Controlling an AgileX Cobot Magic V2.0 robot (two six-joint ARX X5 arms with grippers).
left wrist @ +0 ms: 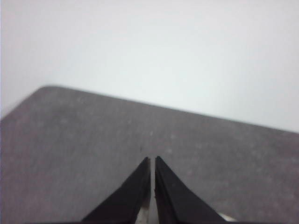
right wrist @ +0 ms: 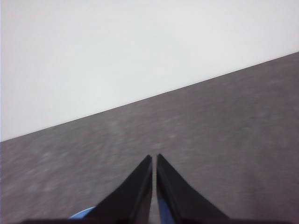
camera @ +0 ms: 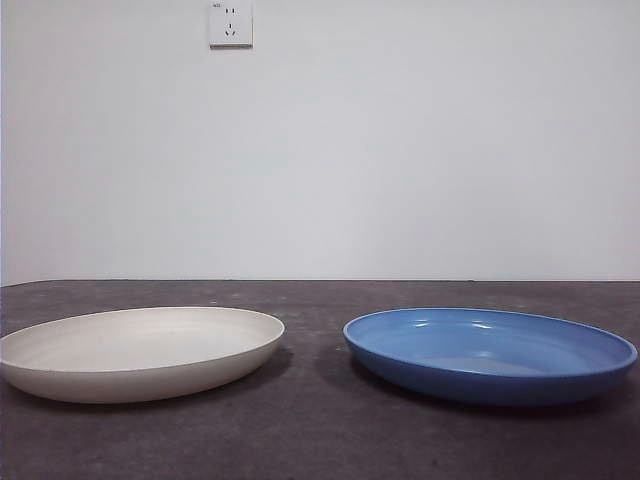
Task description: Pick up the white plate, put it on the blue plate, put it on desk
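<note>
Two plates sit side by side on the counter [camera: 320, 440], apart, a gap of bare counter between them: the white plate [camera: 140, 352] on the left, the blue plate [camera: 490, 353] on the right. Behind them stands a wall [camera: 400, 150], a socket [camera: 231, 23] high upon it

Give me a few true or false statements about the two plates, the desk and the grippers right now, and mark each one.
1. The white plate and the blue plate sit side by side on the desk, apart. True.
2. The white plate is stacked on the blue plate. False: each rests on the desk by itself.
3. The left gripper has its jaws closed and holds nothing. True.
4. The right gripper grips the blue plate. False: its jaws are closed on nothing; only a sliver of blue shows beside them.
5. An arm reaches over the plates in the front view. False: no arm shows there.
</note>
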